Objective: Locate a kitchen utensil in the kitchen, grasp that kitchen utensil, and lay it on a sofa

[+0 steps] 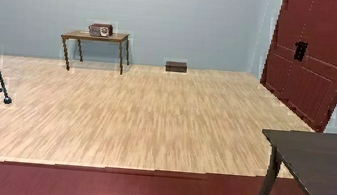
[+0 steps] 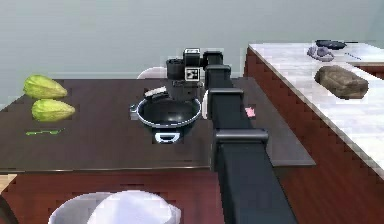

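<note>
Arm side view: two lumpy yellow-green fruits (image 2: 52,110) lie at the dark brown wooden table's (image 2: 90,155) left. Mid-table sits a round black metal pan (image 2: 165,116), likely heavy and rigid; take its rim handle. The gripper (image 2: 168,93) is at the pan; I cannot tell its spread or hold.

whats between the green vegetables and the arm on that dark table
A black pan sits on the dark table between the green vegetables and the arm, in the arm side view.
</note>
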{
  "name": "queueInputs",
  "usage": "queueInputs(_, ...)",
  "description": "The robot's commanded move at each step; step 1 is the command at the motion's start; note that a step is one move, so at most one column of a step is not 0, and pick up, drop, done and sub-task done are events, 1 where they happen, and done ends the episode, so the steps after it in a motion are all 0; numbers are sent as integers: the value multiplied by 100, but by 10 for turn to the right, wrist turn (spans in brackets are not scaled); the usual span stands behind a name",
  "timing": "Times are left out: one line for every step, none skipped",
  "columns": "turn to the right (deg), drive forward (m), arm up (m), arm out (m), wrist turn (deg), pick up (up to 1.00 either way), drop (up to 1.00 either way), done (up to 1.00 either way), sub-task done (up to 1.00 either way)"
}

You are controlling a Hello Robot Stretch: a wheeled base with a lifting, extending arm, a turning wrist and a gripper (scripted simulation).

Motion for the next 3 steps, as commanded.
queueInputs(0, 0, -22, 0, 0, 0, 0, 0, 0)
queueInputs(0, 0, 0, 0, 0, 100, 0, 0, 0)
queueInputs(0, 0, 10, 0, 0, 0, 0, 0, 0)
